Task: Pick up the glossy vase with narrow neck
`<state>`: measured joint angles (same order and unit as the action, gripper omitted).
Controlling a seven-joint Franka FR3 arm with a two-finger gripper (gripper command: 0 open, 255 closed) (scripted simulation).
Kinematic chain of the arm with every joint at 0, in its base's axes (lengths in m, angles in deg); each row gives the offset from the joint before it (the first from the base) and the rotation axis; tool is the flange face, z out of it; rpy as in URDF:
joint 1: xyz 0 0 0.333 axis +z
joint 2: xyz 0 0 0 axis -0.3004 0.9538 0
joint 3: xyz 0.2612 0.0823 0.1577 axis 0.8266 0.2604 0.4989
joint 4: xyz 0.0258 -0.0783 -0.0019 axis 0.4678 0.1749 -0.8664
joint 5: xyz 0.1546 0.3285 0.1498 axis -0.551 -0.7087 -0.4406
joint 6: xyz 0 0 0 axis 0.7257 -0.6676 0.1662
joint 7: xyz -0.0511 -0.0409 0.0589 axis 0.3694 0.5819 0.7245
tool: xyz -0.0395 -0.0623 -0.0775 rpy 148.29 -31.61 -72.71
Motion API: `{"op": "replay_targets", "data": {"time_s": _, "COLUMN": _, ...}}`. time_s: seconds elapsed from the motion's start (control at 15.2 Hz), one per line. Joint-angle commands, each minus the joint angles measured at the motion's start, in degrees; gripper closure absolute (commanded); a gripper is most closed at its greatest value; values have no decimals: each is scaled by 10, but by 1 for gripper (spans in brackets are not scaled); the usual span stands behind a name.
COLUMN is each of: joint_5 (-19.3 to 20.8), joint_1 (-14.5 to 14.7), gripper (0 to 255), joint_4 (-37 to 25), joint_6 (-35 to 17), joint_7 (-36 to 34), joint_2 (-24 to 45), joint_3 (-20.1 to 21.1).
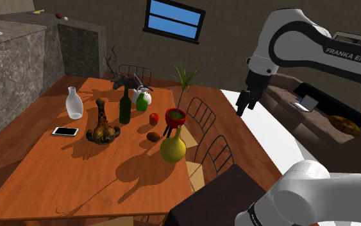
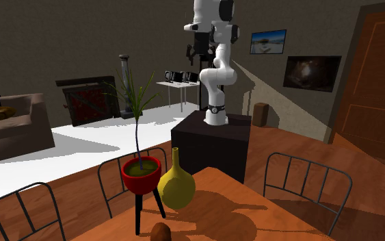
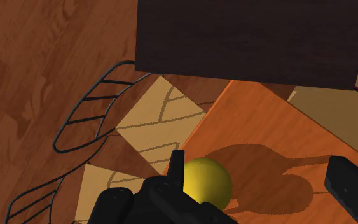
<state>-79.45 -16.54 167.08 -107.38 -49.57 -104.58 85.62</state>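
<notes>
Hand: my all-black two-finger hand (image 1: 242, 109) hangs in the air beyond the surface's edge, toward the shoulder view's right and higher than everything standing on the surface.
Fingers: spread wide apart in the wrist view (image 3: 257, 164), pinching nothing.
Task thing: the glossy yellow vase with a round belly and narrow neck (image 1: 172, 146) stands upright near the surface's edge on the shoulder view's right. It is the item nearest my stand.
Vase against hand: in the wrist view I see the vase (image 3: 206, 182) from above, just beside one finger (image 3: 177, 167) and far below it. The other finger (image 3: 352, 186) is well apart from it.
Neighbour: a red bowl-shaped planter on thin black legs (image 2: 141, 174), holding a slim green plant, stands just beside the vase (image 2: 176, 185) on the second exterior view's left.
Surface: an orange-brown wooden table (image 1: 57, 183); the vase's shadow falls across it.
Other items: a dark green bottle (image 1: 125, 108), a clear narrow-necked vase (image 1: 74, 104), a flat white phone (image 1: 65, 131), a small red fruit (image 1: 154, 118) and a small brown lump (image 1: 152, 136) all stand farther in from the edge.
Seating: black wire-backed chairs with tan seats (image 3: 159, 122) line the surface's side nearest the stand.
Stand: a dark box (image 2: 211, 140) on the wooden floor, with the white arm rising from its top.
</notes>
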Motion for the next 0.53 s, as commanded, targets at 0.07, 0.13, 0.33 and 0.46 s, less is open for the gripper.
{"op": "replay_targets", "data": {"time_s": 0.07, "joint_5": 0, "joint_1": 0, "gripper": 0, "joint_4": 9, "joint_6": -22, "joint_7": -1, "joint_2": 11, "joint_3": -2}}
{"op": "replay_targets", "data": {"time_s": 0.13, "joint_5": 0, "joint_1": 0, "gripper": 0, "joint_4": 17, "joint_6": -44, "joint_7": -2, "joint_2": 22, "joint_3": -4}}
{"op": "replay_targets", "data": {"time_s": 0.33, "joint_5": -1, "joint_1": 1, "gripper": 0, "joint_4": 35, "joint_6": -110, "joint_7": -5, "joint_2": 62, "joint_3": -10}}
{"op": "replay_targets", "data": {"time_s": 0.46, "joint_5": -2, "joint_1": 1, "gripper": 0, "joint_4": 43, "joint_6": -154, "joint_7": -6, "joint_2": 93, "joint_3": -15}}
